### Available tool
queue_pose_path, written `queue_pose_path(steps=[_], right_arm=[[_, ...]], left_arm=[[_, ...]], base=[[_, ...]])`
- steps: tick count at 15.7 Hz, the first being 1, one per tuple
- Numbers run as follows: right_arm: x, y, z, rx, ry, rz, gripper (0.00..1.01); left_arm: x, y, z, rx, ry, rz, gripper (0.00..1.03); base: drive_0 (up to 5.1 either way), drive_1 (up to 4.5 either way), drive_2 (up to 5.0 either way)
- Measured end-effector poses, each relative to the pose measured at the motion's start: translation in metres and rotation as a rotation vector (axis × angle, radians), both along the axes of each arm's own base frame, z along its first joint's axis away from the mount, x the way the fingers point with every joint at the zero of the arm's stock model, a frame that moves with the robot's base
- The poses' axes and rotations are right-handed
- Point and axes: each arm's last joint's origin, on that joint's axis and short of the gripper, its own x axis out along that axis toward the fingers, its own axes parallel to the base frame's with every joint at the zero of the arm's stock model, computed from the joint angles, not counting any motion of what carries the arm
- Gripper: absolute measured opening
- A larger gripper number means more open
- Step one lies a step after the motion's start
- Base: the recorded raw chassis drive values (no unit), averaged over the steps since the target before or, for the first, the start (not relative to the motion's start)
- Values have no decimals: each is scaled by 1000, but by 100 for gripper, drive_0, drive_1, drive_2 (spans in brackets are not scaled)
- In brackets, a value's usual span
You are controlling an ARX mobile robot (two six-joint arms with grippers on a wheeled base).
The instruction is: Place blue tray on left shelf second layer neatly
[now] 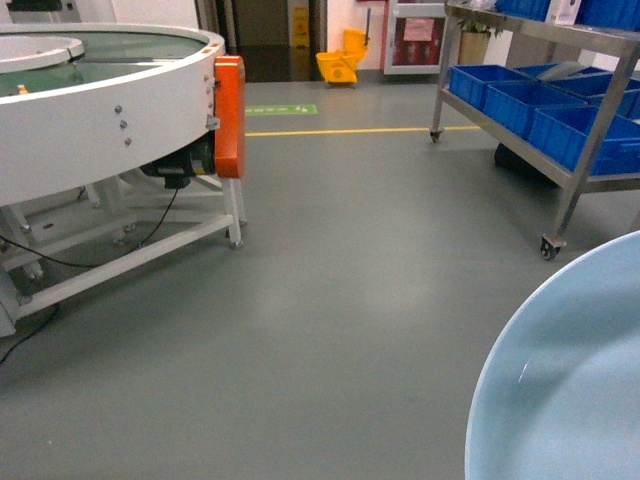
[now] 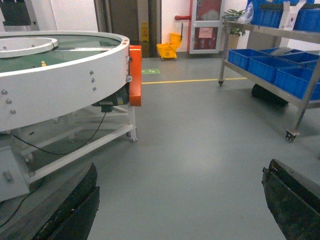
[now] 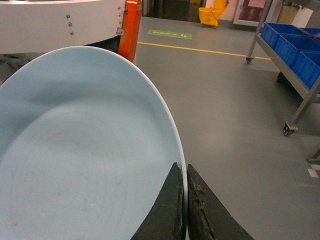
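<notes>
Blue tray (image 3: 85, 150) was pale, plain, low-rimmed, largely cropped by frame edges, held above the floor (image 1: 350, 300) well short of the right shelf. Right fingers (image 3: 172, 210) pinched its rim; left fingers (image 2: 75, 205) were spread, empty.

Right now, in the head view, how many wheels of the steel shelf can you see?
2: far wheel right of centre, near wheel lower, further right; others may be hidden.

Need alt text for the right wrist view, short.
The right gripper pinches the rim of the pale blue tray, which fills the left of the frame. Behind lie grey floor, a steel shelf with blue crates, and a yellow mop bucket.
</notes>
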Motion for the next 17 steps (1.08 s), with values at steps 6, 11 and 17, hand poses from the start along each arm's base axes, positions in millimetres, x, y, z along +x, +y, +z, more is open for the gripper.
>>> queue_pose_path(steps=[6,11,17], right_arm=[[0,0,0,0,-2,0,2],[0,0,-1,0,7,0,2],[0,0,-1,0,5,0,2]], left_arm=[[0,0,0,0,-2,1,98],[0,0,0,0,-1,1,98],[0,0,1,0,-5,1,98]], base=[[9,441,-423],[10,442,-422],[10,442,-422]])
